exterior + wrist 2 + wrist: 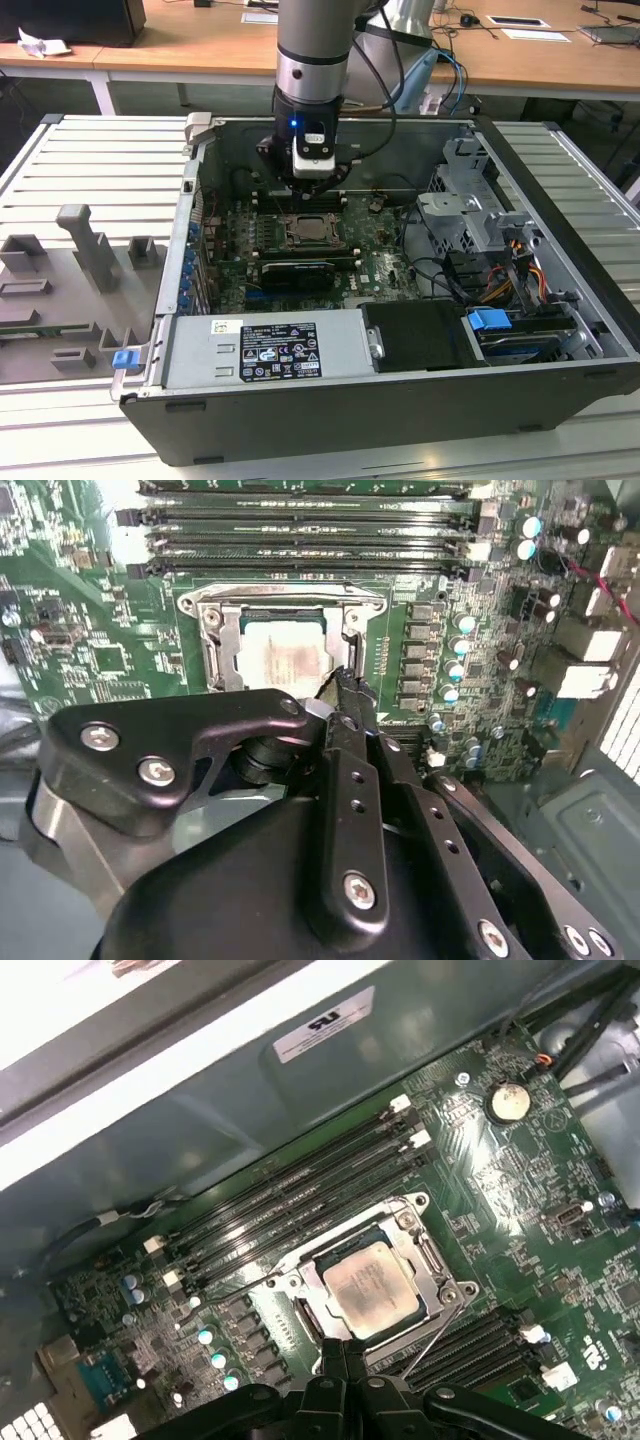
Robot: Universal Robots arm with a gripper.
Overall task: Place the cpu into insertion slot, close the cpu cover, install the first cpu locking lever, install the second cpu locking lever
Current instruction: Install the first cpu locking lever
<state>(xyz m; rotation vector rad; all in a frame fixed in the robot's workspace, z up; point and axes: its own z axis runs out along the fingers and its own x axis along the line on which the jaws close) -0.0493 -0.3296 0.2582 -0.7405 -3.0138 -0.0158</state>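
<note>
Gripper (pixel 345 1355) is hovering just above the socket edge inside the open PC case (pixel 560 400), fingers pressed together w/ nothing between them. The cpu (pixel 368 1292) is sitting flat in the socket on the motherboard (pixel 500 1180), w/ the cpu cover (pixel 425 1252) lying closed around it. A thin lever wire (pixel 428 1340) is angling up beside the fingertips.

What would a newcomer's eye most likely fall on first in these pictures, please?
Probably the pale silvery square cpu, seated in its socket at the middle of the green motherboard with the thin silvery metal cpu cover closed around it. Next, the black gripper, poised right at the socket's edge in both wrist views. In the exterior view, the grey robot arm reaches down into the open black computer case.
</note>
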